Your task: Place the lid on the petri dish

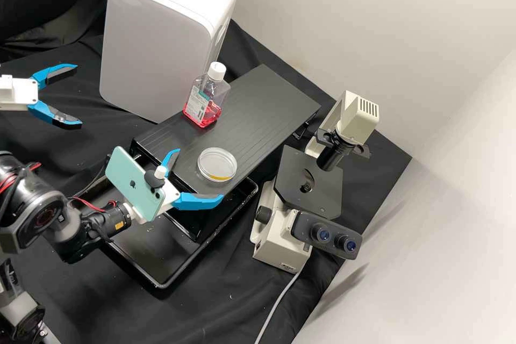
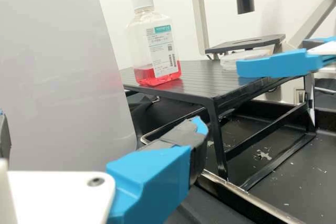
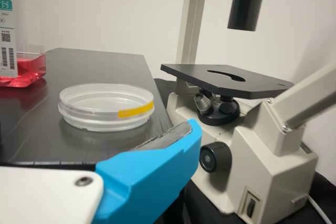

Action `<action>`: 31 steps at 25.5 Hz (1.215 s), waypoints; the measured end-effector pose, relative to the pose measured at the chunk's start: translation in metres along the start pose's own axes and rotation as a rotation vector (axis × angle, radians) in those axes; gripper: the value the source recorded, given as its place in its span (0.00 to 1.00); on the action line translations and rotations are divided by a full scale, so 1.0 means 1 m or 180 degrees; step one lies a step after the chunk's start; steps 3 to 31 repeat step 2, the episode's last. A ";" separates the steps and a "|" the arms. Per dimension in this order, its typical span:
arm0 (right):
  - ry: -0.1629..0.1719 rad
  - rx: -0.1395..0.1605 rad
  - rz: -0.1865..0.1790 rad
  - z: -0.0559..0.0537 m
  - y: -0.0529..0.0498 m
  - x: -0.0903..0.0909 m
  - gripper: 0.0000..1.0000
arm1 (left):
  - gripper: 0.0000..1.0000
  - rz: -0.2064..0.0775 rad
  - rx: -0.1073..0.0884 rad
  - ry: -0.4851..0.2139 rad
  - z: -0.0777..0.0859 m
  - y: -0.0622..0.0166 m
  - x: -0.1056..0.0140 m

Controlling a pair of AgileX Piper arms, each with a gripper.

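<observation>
My right gripper (image 1: 198,174) is spread wide and empty, fingers (image 1: 196,201) just short of the petri dish (image 1: 217,164), which sits near the corner of the black platform (image 1: 269,102), its lid (image 3: 106,97) seemingly on already; my left gripper (image 1: 78,95) hangs wide open too, well apart beside the white box (image 1: 161,32). My worry is a finger nudging that light dish; it could skid off the edge towards the microscope (image 1: 301,215).

The bottle (image 3: 18,40) is cut off at the edge in the right wrist view, and the top of the microscope (image 3: 252,156) too. In the left wrist view a blue finger (image 2: 278,62) of the other arm hides part of the dish (image 2: 245,56)
</observation>
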 end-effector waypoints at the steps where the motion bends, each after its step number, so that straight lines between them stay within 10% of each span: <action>1: -0.0009 0.0009 0.0001 0.001 0.001 -0.003 1.00 | 1.00 0.0000 0.0000 0.0000 0.000 0.0000 0.000; 31: -0.0018 0.0016 0.0017 0.002 0.002 -0.005 1.00 | 1.00 0.0000 0.0000 0.0000 0.000 0.0000 0.000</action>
